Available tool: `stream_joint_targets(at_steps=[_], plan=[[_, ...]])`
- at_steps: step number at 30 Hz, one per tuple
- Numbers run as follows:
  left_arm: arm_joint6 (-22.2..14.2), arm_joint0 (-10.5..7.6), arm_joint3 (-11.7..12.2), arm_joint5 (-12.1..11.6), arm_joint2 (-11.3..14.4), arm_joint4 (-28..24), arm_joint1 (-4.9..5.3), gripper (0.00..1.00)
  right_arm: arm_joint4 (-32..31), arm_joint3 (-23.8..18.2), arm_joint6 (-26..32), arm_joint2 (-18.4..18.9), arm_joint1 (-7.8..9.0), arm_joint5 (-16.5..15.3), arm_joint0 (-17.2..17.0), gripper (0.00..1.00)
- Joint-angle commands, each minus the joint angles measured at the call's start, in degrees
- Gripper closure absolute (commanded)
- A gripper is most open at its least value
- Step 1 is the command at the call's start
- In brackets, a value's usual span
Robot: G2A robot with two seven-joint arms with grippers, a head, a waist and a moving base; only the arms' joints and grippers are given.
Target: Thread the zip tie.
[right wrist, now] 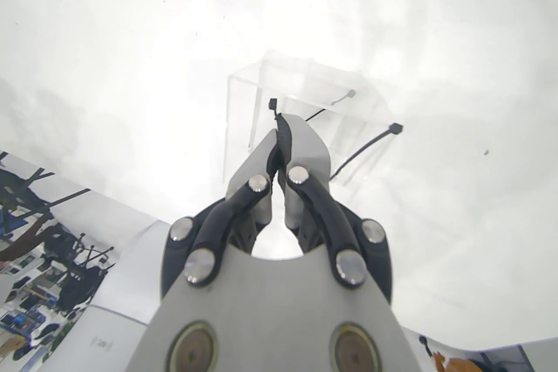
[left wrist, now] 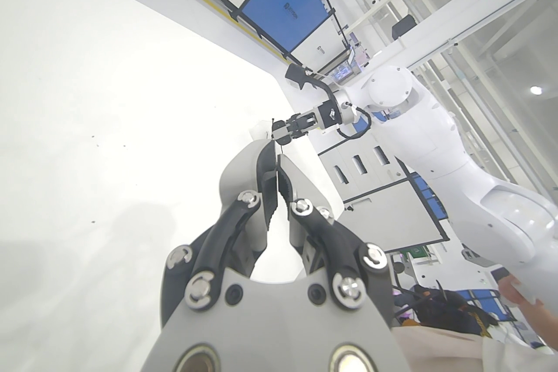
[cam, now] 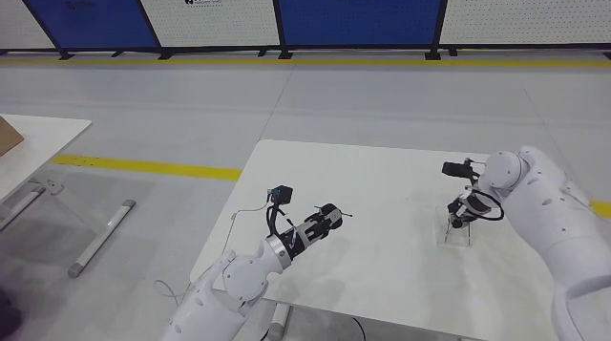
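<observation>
Right claw [right wrist: 279, 129] pinched tight on a thin black plastic zip tie [right wrist: 273, 104], its square head poking just past the tips, directly over the clear acrylic box-shaped stand [right wrist: 244, 94] on the white surface [cam: 382, 179]. A second black zip tie [right wrist: 370, 142] leans out of the stand beside it. Left claw [left wrist: 277, 162] hangs well apart over the surface, closed to a narrow slit; possibly a thin strap in it, view too poor to confirm. Judged step: pick-up of the tie from the stand. Next: lift it clear, bring the claws together, line tail up with head slot; fine alignment needed.
</observation>
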Motion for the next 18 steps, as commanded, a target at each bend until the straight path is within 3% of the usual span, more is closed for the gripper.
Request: stream_joint_targets(at_steps=[1,9,18], plan=[[0.00,0.00,0.00,0.00,0.00,0.00,0.00,1.00,0.28,-0.29,-0.27,0.79,0.72,-0.59,-0.11,1.00],[0.00,0.00,0.00,0.00,0.00,0.00,0.00,1.00,2.77,-4.29,0.88,4.99,4.41,-5.06,-1.79,1.00],[0.00,0.00,0.00,0.00,0.00,0.00,0.00,1.00,4.67,-14.70,0.71,11.62,9.77,-6.98,-7.31,1.00]])
